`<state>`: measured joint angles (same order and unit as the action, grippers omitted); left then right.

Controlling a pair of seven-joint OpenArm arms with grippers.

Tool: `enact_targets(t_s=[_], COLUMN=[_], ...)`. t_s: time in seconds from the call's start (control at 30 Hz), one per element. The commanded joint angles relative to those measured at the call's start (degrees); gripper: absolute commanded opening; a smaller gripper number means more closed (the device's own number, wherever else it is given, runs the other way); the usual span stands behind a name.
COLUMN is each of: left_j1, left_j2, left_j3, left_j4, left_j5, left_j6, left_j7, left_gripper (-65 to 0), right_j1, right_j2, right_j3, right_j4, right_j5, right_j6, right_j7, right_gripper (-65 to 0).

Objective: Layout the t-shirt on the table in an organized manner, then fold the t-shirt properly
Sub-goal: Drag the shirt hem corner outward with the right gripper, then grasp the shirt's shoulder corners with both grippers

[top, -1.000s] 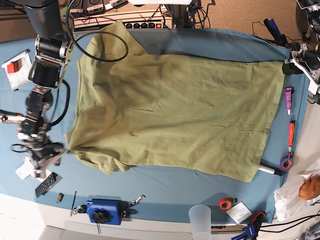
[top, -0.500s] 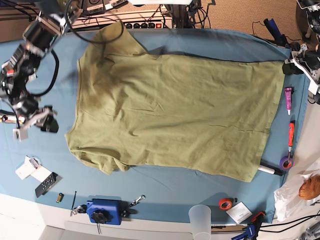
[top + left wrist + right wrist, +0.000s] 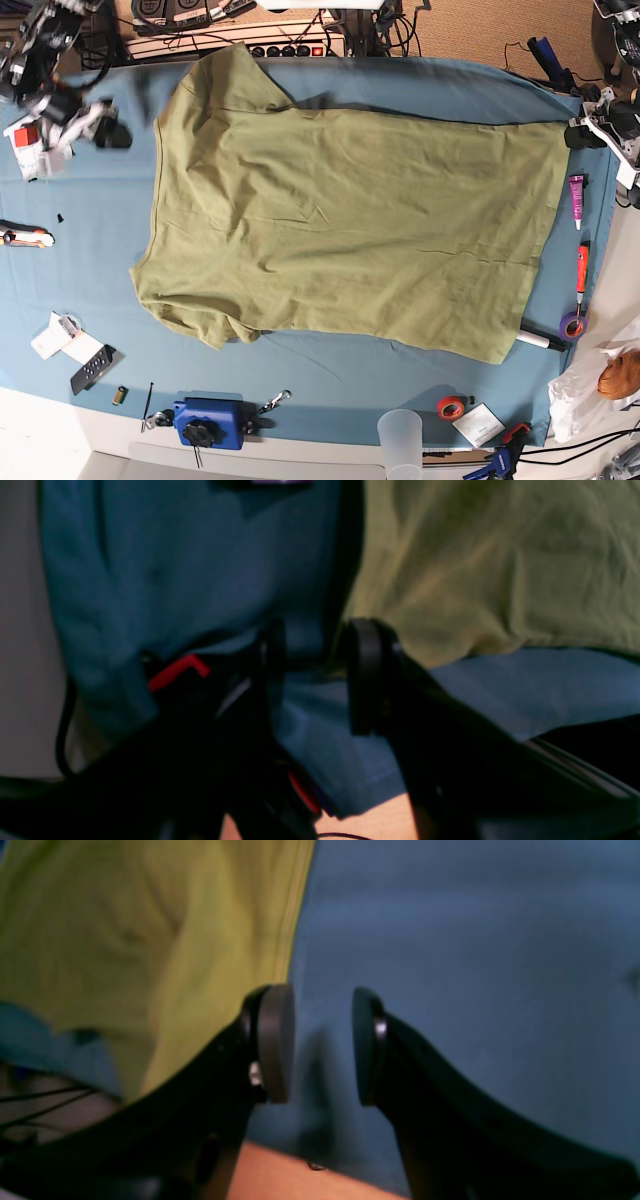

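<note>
Retraction of the right arm is the main change: a second ago you had its gripper at the near-left sleeve corner of the shirt, half a second ago it had lifted clear over the cloth, and it now sits at the far-left corner of the base view. The plain olive-green short-sleeved cotton t-shirt (image 3: 350,215) itself has kept its place and outline.

The t-shirt lies spread flat on the wide table covered in teal-blue cloth (image 3: 95,260), its hem toward the right edge of the base view and its sleeves toward the left.

Observe the right gripper (image 3: 322,1045) in its wrist view: the two black jaws stand apart with bare teal cloth between them, nothing held. The shirt's stitched edge lies just to their left.

The left gripper (image 3: 312,675) hovers at the table's right edge in the base view, beside the shirt's hem corner. Its jaws are also parted. The shirt's edge lies just beyond them; from this blurred, dark view you cannot tell whether a pad touches the fabric, and a bit of the shirt's corner shows between them.
</note>
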<state>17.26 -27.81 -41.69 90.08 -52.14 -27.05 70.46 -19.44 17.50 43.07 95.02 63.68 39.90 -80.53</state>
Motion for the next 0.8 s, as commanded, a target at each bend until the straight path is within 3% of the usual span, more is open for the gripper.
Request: enact_targets(t_s=[0.0, 0.33, 0.63, 0.77], left_j1=[-0.2, -0.2, -0.2, -0.2], left_j2=[-1.4, -1.4, -1.4, -1.4], left_j3=[-0.5, -0.5, -0.5, -0.5], left_j4=[0.7, 0.7, 0.7, 0.7], left_j5=[-1.0, -1.0, -1.0, -1.0], left_j6=[0.0, 0.0, 0.0, 0.0], left_j7=[-0.4, -0.4, -0.4, -0.4], left_gripper=[-43.3, -43.3, -43.3, -43.3], right_j1=[-1.1, -6.3, -7.8, -8.5], right_j2=[0.3, -8.4, -9.1, -9.1], right_j3=[0.4, 0.4, -5.4, -5.1], right_j4=[0.9, 0.9, 0.9, 0.9], right_j5=[2.1, 4.3, 4.7, 8.4], right_j6=[0.1, 0.1, 0.1, 0.1], right_j7=[0.8, 0.5, 0.5, 0.5], right_gripper=[-44.9, -44.9, -44.9, -44.9])
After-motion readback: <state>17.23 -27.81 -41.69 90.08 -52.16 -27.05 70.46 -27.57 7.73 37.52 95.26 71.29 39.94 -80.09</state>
